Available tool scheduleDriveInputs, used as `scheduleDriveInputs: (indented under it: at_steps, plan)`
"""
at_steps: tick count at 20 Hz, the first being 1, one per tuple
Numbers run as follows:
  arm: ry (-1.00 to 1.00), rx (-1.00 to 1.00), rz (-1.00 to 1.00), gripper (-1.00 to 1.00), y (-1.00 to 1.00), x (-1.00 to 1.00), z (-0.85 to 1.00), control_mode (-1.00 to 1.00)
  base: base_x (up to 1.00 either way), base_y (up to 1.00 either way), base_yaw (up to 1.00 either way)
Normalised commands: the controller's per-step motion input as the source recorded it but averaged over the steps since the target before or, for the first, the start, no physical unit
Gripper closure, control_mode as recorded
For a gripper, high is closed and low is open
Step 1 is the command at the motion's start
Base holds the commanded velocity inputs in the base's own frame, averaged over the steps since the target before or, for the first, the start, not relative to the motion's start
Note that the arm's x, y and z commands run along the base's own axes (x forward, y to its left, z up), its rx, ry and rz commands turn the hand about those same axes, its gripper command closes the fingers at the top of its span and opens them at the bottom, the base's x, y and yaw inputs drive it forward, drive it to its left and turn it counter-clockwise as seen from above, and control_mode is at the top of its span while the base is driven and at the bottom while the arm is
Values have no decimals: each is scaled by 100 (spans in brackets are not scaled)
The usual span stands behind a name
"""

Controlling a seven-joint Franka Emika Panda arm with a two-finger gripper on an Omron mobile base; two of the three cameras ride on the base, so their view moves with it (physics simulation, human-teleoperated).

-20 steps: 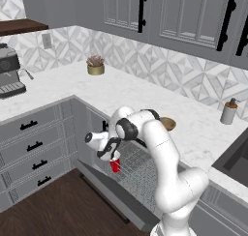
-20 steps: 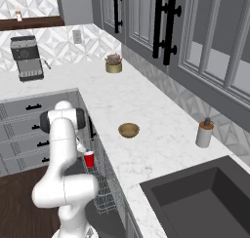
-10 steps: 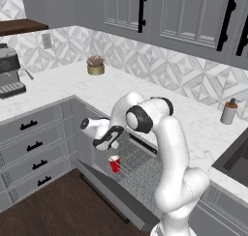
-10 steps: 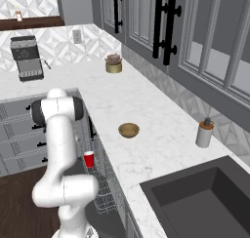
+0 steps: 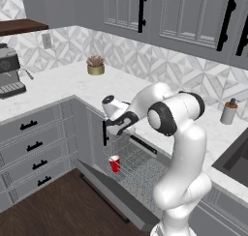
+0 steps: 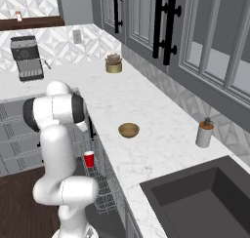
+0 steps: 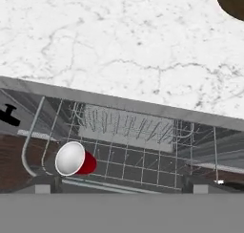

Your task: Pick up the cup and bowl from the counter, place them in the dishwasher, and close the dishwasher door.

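On the rack, red cup (image 5: 115, 163) sits; jaws apart, empty. Next: swing over table (image 6: 146, 134), descend centred on wooden bowl (image 6: 129, 130).

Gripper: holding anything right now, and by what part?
Nothing held. The gripper is open above the rack; the cup stands in the rack and the bowl sits on the counter.
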Motion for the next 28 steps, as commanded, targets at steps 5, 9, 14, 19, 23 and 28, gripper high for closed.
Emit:
scheduleDriveInputs:
  at_steps: [5,9,14,19,23,28]
  plan:
    - [18,2,13,-100,-67,-1,88,-100,0,0,0]
    - [11,-5,24,-100,-74,16,12,-100,0,0,0]
    - [3,-8,38,-100,-68,15,-12,-100,0,0,0]
    - [0,-4,46,-100,-50,4,-27,-100,0,0,0]
    - [1,0,40,-100,-43,2,-23,-100,0,0,0]
    - [10,0,27,-100,-17,13,-5,-100,0,0,0]
